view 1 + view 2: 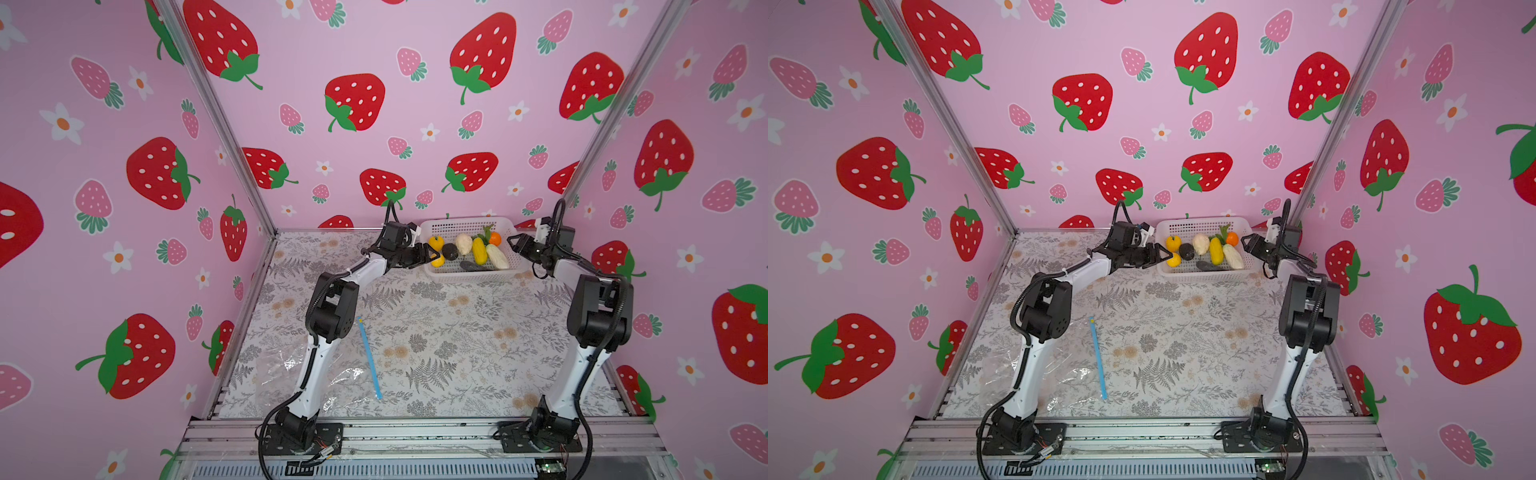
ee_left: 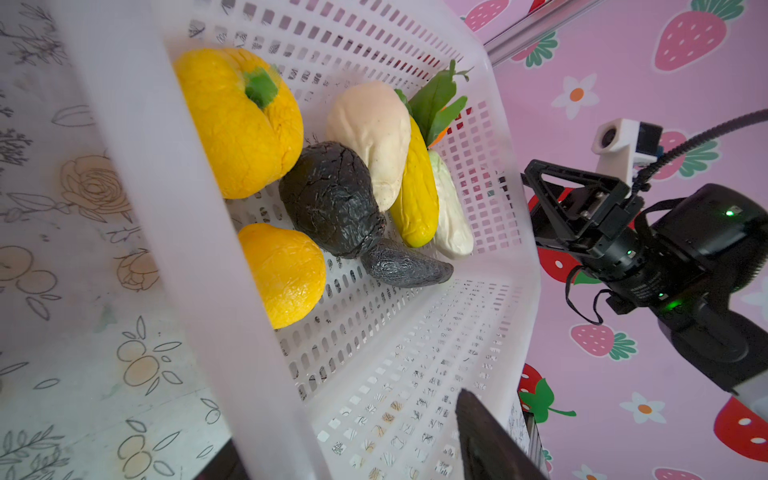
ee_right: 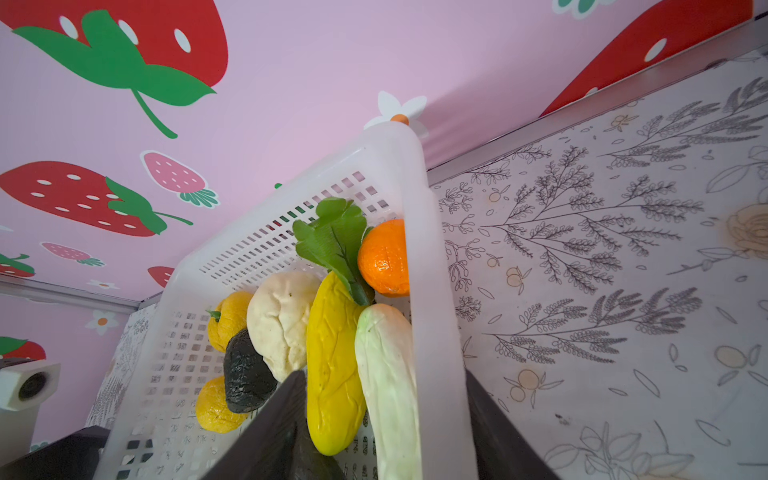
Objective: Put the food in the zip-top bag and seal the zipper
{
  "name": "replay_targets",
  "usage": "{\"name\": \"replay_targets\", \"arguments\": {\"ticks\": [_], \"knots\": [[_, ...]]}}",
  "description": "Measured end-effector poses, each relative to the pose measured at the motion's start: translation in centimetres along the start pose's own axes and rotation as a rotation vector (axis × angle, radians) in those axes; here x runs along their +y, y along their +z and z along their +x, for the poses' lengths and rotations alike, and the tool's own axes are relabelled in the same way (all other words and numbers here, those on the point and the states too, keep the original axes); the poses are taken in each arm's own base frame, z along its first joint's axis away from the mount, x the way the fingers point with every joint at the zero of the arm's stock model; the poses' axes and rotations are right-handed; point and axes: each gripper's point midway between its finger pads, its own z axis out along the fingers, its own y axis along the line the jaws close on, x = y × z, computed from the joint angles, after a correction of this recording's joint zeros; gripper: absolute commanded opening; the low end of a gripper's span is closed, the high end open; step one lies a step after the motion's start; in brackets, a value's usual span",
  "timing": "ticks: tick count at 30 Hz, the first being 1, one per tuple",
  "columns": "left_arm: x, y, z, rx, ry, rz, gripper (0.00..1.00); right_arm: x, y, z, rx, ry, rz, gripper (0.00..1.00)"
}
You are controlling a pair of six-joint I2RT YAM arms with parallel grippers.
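Observation:
The food lies in a white perforated basket [image 1: 465, 222] at the back: a yellow pepper [image 2: 237, 120], a yellow round fruit [image 2: 282, 274], dark grey pieces [image 2: 328, 199], a cream piece [image 2: 370, 129], a long yellow piece [image 3: 332, 374], a pale green-white piece [image 3: 386, 374], an orange [image 3: 382, 257] and green leaves [image 3: 332, 232]. My left gripper [image 1: 432, 254] [image 2: 353, 453] stands open astride the basket's left end wall. My right gripper [image 1: 512, 242] [image 3: 386, 424] stands open astride the right end wall. The zip-top bag [image 1: 291, 374] lies flat at the front left, its blue zipper [image 1: 370, 357] facing the middle.
The left arm's lower link [image 1: 316, 365] rises over the bag and hides part of it. Pink strawberry walls close in the back and both sides. A metal rail [image 1: 415, 432] runs along the front edge of the floral tabletop [image 1: 457, 332].

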Motion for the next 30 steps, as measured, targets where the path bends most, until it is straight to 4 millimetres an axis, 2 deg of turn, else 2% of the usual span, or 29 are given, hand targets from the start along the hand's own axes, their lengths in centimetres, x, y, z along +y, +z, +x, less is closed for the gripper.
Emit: {"name": "replay_targets", "arguments": {"ticks": [4,8,17,24,30], "knots": [[0.0,0.0,0.0,0.000,0.004,-0.001,0.69,-0.6,0.7,0.8,0.021,0.008,0.004,0.62],[0.1,0.0,0.0,-0.003,0.008,-0.006,0.72,-0.5,0.7,0.8,0.022,0.007,-0.002,0.64],[0.3,-0.5,-0.4,-0.012,0.028,-0.023,0.85,-0.6,0.6,0.8,0.028,0.013,-0.005,0.73],[-0.5,-3.6,-3.5,-0.084,0.058,-0.064,0.86,-1.5,-0.2,-0.2,0.029,0.034,0.022,0.79],[-0.1,-6.6,-5.2,-0.122,0.057,-0.156,0.86,-0.8,-1.9,-1.8,0.014,0.028,0.053,0.79]]}}
